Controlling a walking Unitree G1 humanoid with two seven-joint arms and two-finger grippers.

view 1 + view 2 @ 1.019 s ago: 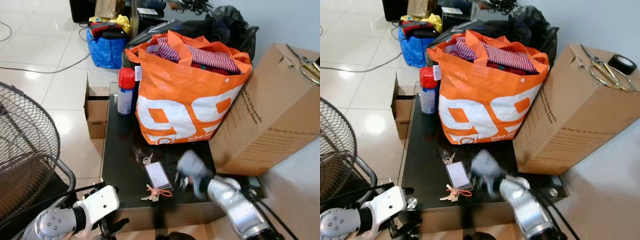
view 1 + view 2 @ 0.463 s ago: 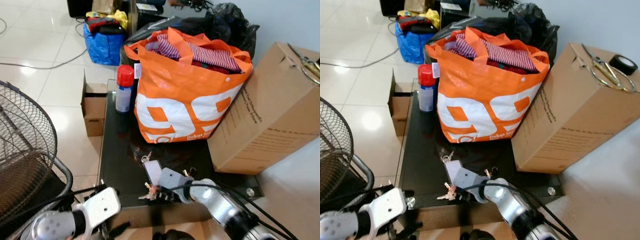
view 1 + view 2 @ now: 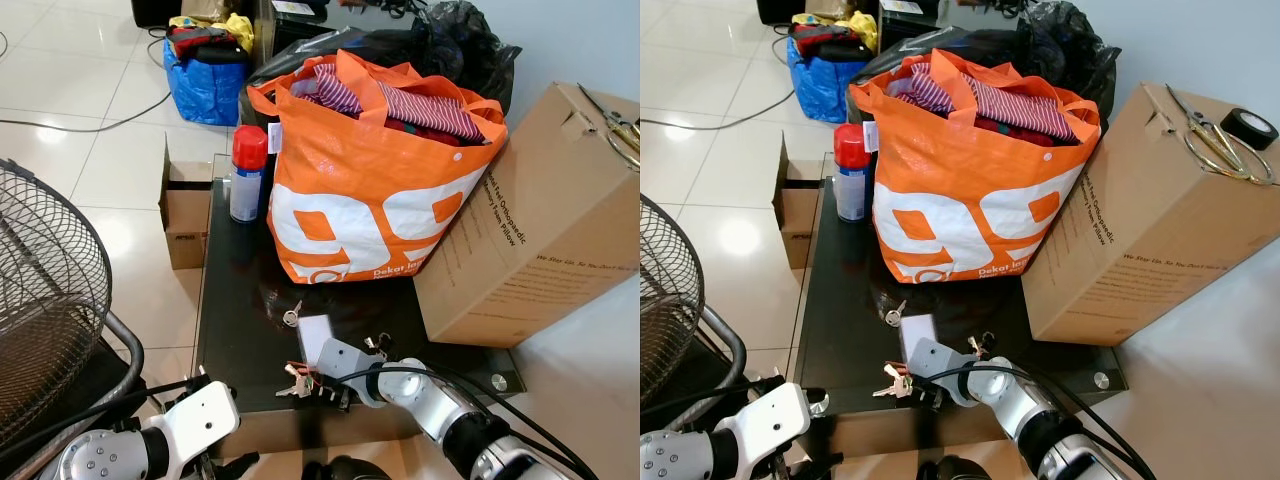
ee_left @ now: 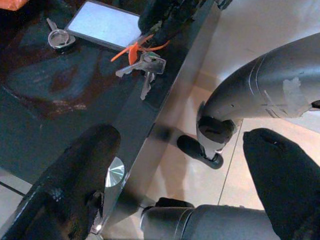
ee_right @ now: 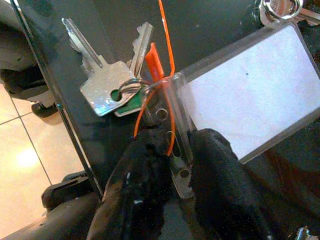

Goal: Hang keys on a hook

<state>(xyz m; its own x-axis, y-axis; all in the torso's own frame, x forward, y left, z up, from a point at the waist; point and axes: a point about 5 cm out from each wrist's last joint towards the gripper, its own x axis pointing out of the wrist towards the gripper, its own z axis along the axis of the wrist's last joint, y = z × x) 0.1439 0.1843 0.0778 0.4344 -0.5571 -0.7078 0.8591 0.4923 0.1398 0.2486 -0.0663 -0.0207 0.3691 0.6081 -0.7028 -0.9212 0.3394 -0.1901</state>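
A bunch of silver keys (image 3: pixel 296 378) on an orange cord lies near the front edge of the black glass table (image 3: pixel 235 310), tied to a clear plastic tag (image 3: pixel 314 334) holding a white card. My right gripper (image 3: pixel 327 386) rests on the table at the tag's near end. In the right wrist view its fingers (image 5: pixel 145 175) are pinched on the edge of the tag (image 5: pixel 245 105) and the orange cord, beside the keys (image 5: pixel 111 88). My left gripper (image 4: pixel 182 145) hangs open below the table's front edge, with the keys (image 4: pixel 146 65) ahead of it.
An orange bag (image 3: pixel 380 190) full of clothes, a large cardboard box (image 3: pixel 540 230) and a red-capped spray can (image 3: pixel 246 175) crowd the table's back. A loose key on a ring (image 3: pixel 291 316) lies by the tag. A wire fan (image 3: pixel 50 290) stands on my left.
My right gripper swung in from the right of the keys and shut on the tag's near edge. The camera shifted slightly.
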